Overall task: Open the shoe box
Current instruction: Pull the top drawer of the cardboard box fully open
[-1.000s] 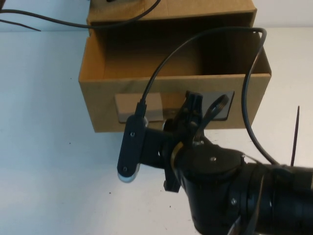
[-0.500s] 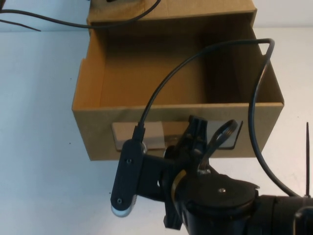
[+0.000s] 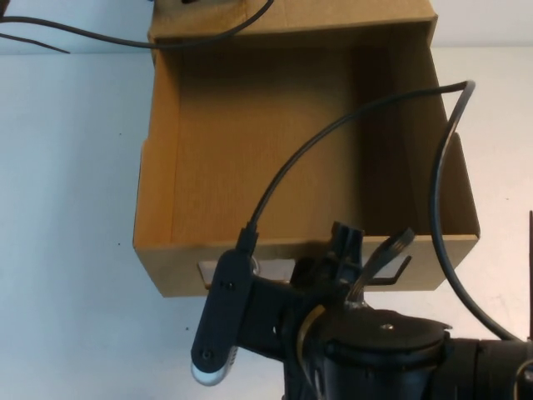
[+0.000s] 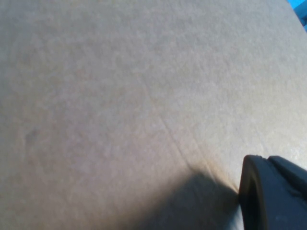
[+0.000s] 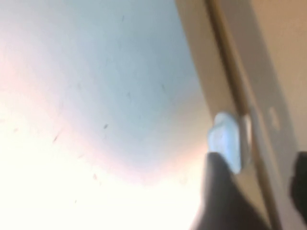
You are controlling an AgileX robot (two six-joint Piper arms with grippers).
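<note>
The shoe box is a brown cardboard drawer (image 3: 166, 271) pulled well out of its sleeve (image 3: 333, 17) toward me, its empty inside showing. The front wall carries a pale label (image 3: 279, 268). My right gripper (image 3: 371, 250) sits at that front wall, near its middle. In the right wrist view this gripper (image 5: 261, 191) is open, straddling the wall's top edge (image 5: 225, 81) next to a pale tab (image 5: 228, 139), with a gap on the inner side. My left gripper (image 4: 273, 191) lies close against flat cardboard (image 4: 120, 96); the high view shows only its tip, at the top edge.
The box rests on a white table (image 3: 67, 208). Black cables (image 3: 83, 33) run across the back left and loop over the drawer (image 3: 433, 183). My right wrist camera (image 3: 221, 321) hangs just before the front wall. A thin black stick (image 3: 530, 225) stands at the right edge.
The drawer has slid further out of the sleeve toward me, drawn by my right gripper at its front wall. The right arm has pulled back nearer the table's front.
</note>
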